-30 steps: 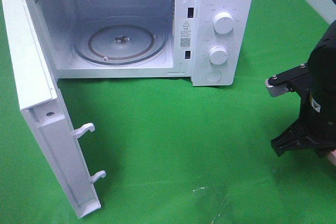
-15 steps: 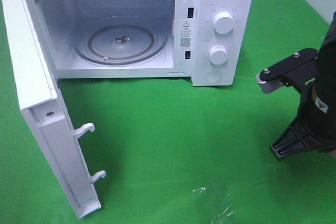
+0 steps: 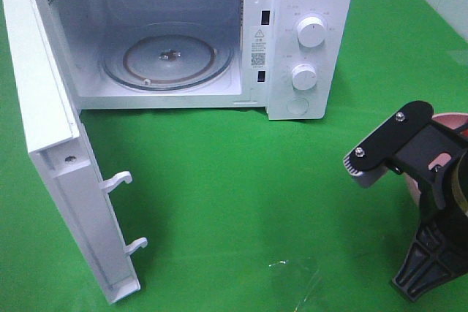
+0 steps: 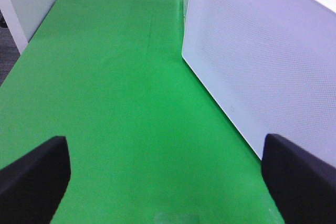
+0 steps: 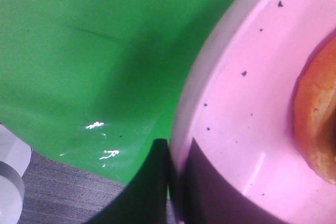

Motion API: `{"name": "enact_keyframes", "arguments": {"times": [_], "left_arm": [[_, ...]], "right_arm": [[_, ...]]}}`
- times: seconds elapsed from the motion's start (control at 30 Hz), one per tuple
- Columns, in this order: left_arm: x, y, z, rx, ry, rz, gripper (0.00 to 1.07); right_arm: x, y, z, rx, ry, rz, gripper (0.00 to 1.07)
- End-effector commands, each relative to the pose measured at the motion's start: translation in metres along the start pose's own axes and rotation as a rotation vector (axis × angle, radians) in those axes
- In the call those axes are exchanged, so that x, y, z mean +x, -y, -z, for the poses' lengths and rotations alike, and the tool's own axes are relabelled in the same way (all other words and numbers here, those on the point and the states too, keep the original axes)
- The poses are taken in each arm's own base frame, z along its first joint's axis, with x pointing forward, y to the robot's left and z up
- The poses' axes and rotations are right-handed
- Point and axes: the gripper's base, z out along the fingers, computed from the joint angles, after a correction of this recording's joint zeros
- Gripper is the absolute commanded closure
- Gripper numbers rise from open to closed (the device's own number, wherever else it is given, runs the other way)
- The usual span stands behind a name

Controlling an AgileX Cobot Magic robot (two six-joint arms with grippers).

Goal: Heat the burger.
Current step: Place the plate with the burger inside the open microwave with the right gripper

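The burger [image 5: 315,124] shows only as a golden-brown bun edge in the right wrist view, resting on a pink speckled plate [image 5: 247,103]. My right gripper [image 5: 170,153] is shut on that plate's rim, with one dark finger [image 5: 149,187] outside the rim. In the exterior view the right arm [image 3: 431,180] stands at the right edge. It covers the burger, and only a strip of the plate [image 3: 447,118] peeks out behind it. My left gripper [image 4: 165,177] is open over bare green cloth beside the microwave and holds nothing.
The white microwave [image 3: 307,5] stands at the back with its door [image 3: 51,144] swung wide open to the left. Its glass turntable [image 3: 168,56] is bare. A white perforated panel of the microwave [image 4: 262,66] rises close to the left gripper. Green cloth [image 3: 241,180] covers the table.
The right arm has swung down and a little left in the exterior view. Its wrist bracket dropped toward the front, and the pink plate's edge has come into sight. The left gripper stays open.
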Motion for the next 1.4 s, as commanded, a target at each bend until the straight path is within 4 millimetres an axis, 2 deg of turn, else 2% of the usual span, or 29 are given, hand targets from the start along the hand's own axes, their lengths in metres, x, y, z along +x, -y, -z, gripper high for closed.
{"name": "enact_keyframes", "arguments": {"times": [0.03,0.47,0.63,1.4], "left_arm": [[0.001,0.000,0.002,0.001,0.026,-0.004,0.16],[0.001,0.000,0.002,0.001,0.026,-0.004,0.16],[0.001,0.000,0.002,0.001,0.026,-0.004,0.16],[0.001,0.000,0.002,0.001,0.026,-0.004,0.16]], "right_arm": [[0.004,0.001,0.004,0.056,0.012,0.046,1.07],[0.017,-0.027,0.023,0.074,0.086,0.225,1.07],[0.018,-0.031,0.025,0.079,0.104,0.272,1.07],[-0.002,-0.041,0.030,0.086,0.340,0.743,1.07]]}}
